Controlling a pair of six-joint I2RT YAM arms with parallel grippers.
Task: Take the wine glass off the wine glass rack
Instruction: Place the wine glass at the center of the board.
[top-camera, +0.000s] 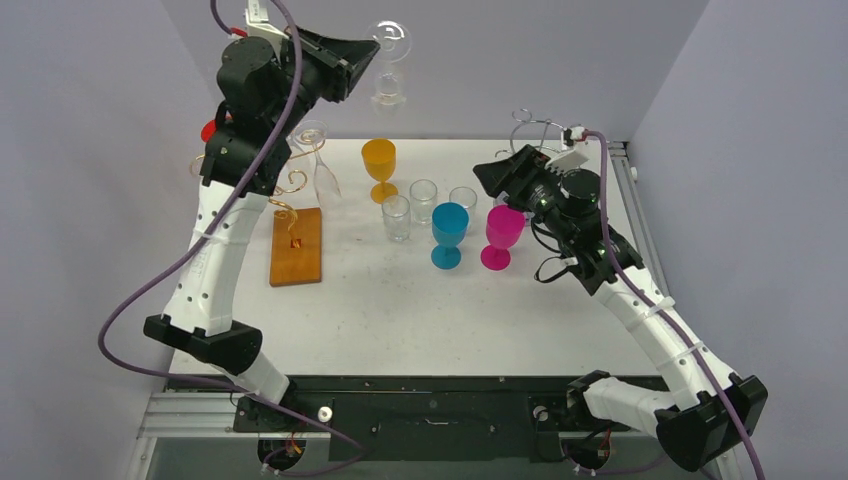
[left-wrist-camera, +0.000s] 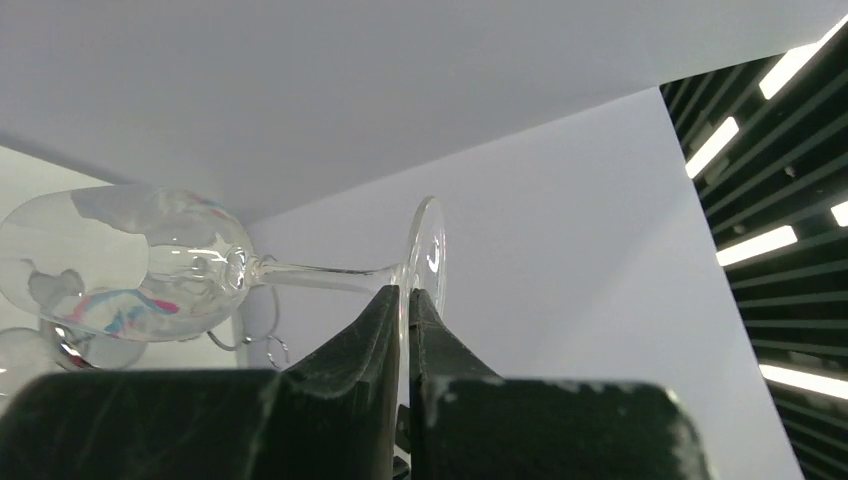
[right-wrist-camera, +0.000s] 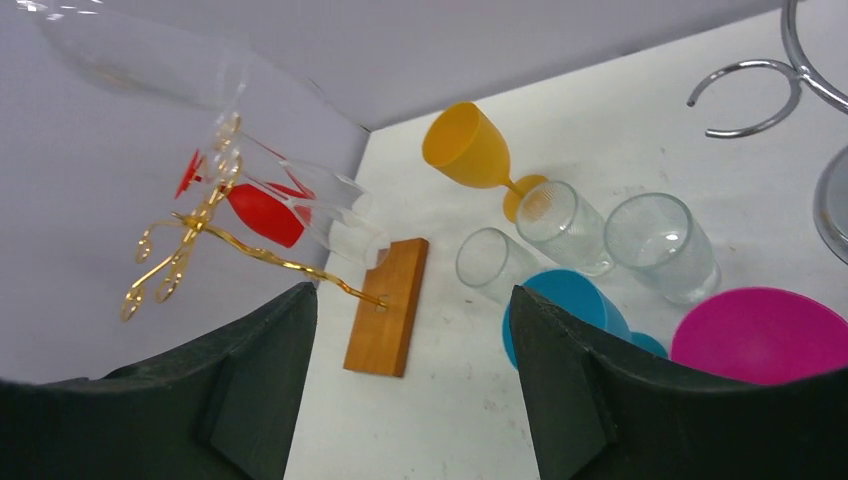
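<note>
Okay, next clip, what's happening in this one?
The left gripper is shut on the foot of a clear stemmed wine glass, held high in the air, away from the gold wire rack with the wooden base. Two other clear glasses and a red one hang on that rack. The right gripper is open and empty above the table.

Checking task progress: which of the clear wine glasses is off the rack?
The clear wine glass raised near the back wall, foot pinched in the left gripper; the other two clear ones hang on the gold rack.
</note>
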